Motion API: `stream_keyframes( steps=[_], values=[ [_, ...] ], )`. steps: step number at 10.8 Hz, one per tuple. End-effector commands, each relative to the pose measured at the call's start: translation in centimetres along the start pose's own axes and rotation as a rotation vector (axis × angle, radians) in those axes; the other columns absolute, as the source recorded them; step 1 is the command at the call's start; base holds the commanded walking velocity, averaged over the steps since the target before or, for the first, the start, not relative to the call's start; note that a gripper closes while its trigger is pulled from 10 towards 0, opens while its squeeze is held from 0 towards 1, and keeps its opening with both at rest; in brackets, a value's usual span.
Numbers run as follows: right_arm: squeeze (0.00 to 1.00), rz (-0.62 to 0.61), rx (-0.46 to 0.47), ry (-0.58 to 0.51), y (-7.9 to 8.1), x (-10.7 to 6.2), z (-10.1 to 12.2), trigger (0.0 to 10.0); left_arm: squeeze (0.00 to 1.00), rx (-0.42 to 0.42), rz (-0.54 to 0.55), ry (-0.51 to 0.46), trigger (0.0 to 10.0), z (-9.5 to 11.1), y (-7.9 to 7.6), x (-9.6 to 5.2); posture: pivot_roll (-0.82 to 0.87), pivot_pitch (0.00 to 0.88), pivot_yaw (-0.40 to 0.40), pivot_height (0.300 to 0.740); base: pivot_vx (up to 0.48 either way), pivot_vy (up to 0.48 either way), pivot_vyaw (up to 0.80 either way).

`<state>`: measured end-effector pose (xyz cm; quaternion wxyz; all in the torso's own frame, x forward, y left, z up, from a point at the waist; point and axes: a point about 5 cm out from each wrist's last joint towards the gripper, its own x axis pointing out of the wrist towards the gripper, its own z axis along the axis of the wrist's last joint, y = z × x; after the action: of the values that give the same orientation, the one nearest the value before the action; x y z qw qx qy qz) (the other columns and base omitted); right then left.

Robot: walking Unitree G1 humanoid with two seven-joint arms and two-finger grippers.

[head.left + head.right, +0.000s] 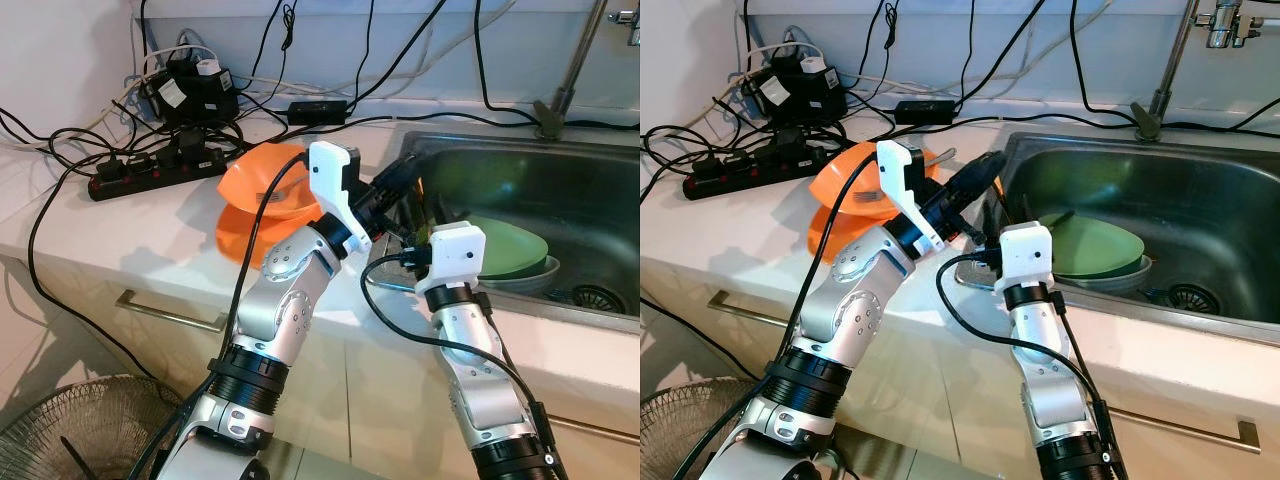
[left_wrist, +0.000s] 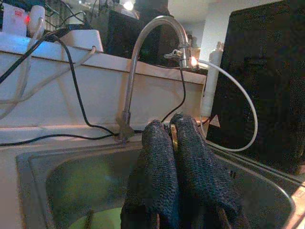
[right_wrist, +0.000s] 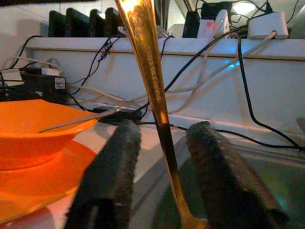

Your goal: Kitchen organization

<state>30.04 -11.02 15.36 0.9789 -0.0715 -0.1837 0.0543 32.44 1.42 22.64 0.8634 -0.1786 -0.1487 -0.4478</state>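
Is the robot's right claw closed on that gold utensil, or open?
Open. In the right wrist view the right gripper's two black fingers stand apart, with the gold utensil running between them and gaps on both sides.

Two silver arms w/ ribbed black joint collars, round screw caps. White wrist housings. Black cables looped alongside. Left gripper fingers, right gripper fingers: black, coarse-textured pads.

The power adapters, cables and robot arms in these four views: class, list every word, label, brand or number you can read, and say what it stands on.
No text reads in any view.
White labels on the black adapters: print too small and blurred to read.
Power strip: no readable marking.
White wrist housings above the left hand and right hand: blank.
Orange bowl, green plate, sink, faucet: no lettering seen.
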Motion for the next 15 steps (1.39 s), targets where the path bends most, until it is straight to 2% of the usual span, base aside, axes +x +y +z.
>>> stream_keyframes(
  steps=[1, 9, 10, 11, 14, 15],
  values=[
    [0.00, -0.001, 0.002, -0.007, 0.09, 0.39, 0.31, 0.0, 0.00, -0.023, 0.009, -0.012, 10.0, -0.45, -0.48, 0.19, 0.03, 0.000, 0.125, 0.740, 0.000, 0.000, 0.00],
    [0.00, -0.007, -0.010, 0.018, -0.07, 0.33, -0.31, 0.0, 0.00, -0.011, 0.012, -0.025, 10.0, -0.19, -0.41, 0.28, 0.04, 0.000, 0.124, 0.740, 0.000, 0.000, 0.00],
    [0.00, -0.008, -0.012, 0.019, -0.09, 0.33, -0.34, 0.0, 0.07, -0.010, 0.013, -0.024, 10.0, -0.18, -0.41, 0.28, 0.04, 0.000, 0.124, 0.740, 0.000, 0.000, 0.00],
    [0.00, -0.009, -0.014, 0.020, -0.10, 0.34, -0.37, 0.0, 1.00, -0.024, 0.012, -0.025, 10.0, -0.23, -0.41, 0.28, 0.04, 0.000, 0.124, 0.740, 0.000, 0.000, 0.00],
    [0.00, -0.015, -0.026, 0.023, -0.46, 0.55, -0.53, 0.0, 1.00, -0.009, 0.029, -0.038, 10.0, -0.02, -0.24, 0.12, 0.04, 0.000, 0.124, 0.740, 0.000, 0.000, 0.00],
    [0.00, -0.016, -0.031, 0.024, -0.58, 0.64, -0.58, 0.0, 0.00, -0.005, 0.034, -0.049, 10.0, 0.15, -0.18, -0.02, 0.04, 0.000, 0.121, 0.740, 0.000, 0.000, 0.00]
  ],
)
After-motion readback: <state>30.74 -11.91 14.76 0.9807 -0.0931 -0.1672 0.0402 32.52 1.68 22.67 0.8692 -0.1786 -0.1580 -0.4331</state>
